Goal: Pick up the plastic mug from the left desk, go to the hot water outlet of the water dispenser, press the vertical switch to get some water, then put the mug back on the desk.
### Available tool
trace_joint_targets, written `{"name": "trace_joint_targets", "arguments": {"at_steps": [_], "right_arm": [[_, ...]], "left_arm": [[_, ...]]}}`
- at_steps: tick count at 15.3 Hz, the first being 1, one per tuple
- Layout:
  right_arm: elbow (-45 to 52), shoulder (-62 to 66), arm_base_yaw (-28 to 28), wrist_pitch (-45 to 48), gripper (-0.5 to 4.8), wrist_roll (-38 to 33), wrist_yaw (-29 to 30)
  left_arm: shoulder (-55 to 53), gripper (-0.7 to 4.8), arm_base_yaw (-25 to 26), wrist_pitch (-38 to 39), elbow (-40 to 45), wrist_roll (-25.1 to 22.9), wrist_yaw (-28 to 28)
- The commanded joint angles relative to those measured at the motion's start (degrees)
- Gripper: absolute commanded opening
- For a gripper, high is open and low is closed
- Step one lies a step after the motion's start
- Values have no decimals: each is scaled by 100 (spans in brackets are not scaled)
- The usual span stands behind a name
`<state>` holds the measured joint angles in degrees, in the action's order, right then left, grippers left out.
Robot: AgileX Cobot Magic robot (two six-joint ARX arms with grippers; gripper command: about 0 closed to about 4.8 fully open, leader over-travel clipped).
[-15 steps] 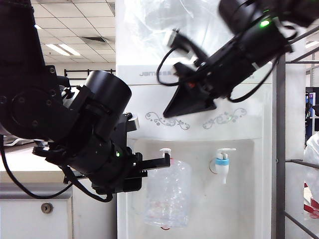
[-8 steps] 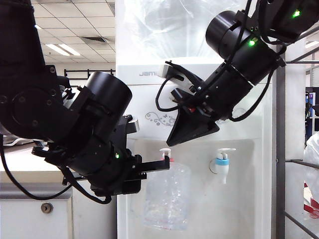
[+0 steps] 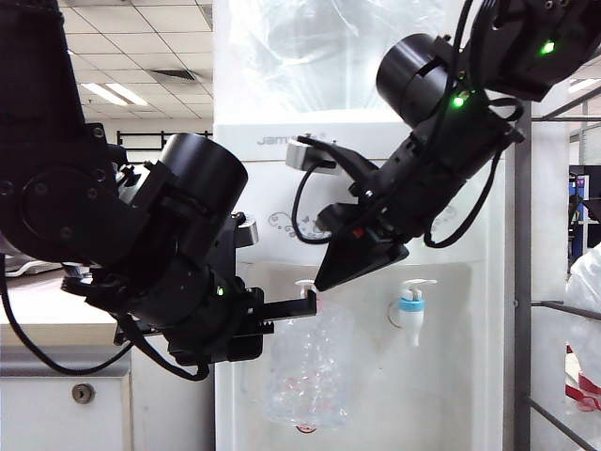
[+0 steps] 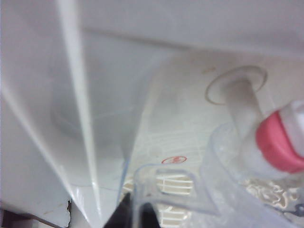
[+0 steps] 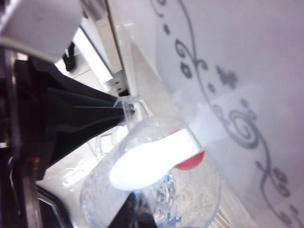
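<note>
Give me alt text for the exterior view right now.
The left gripper holds the plastic mug under the hot water outlet of the water dispenser, while the shut right gripper points down right beside the vertical switch.

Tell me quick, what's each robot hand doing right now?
Left tool: closed on the plastic mug under the hot water outlet.
Right tool: closed, empty, beside the vertical switch.
</note>
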<state>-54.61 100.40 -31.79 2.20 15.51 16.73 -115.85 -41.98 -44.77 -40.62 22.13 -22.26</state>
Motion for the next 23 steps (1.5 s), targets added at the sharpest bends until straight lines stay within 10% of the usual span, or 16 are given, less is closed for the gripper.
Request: {"name": "trace_joint_targets", "arguments": {"at_steps": [1, 7, 20, 23], "right_arm": [[-81, 107, -127, 839, -8, 332, 258], [-107, -68, -623, 599, -8, 409, 79], [-105, -63, -619, 428, -8, 1773, -2505], [-107, -227, -726, 101, -7, 1692, -1939]], "left_arm": [[42, -6, -7, -247, -31, -92, -2], [42, -6, -2, -203, -28, -358, -105], [42, -6, -4, -201, -26, -374, -107], [42, -6, -4, -203, -26, -374, -109]]}}
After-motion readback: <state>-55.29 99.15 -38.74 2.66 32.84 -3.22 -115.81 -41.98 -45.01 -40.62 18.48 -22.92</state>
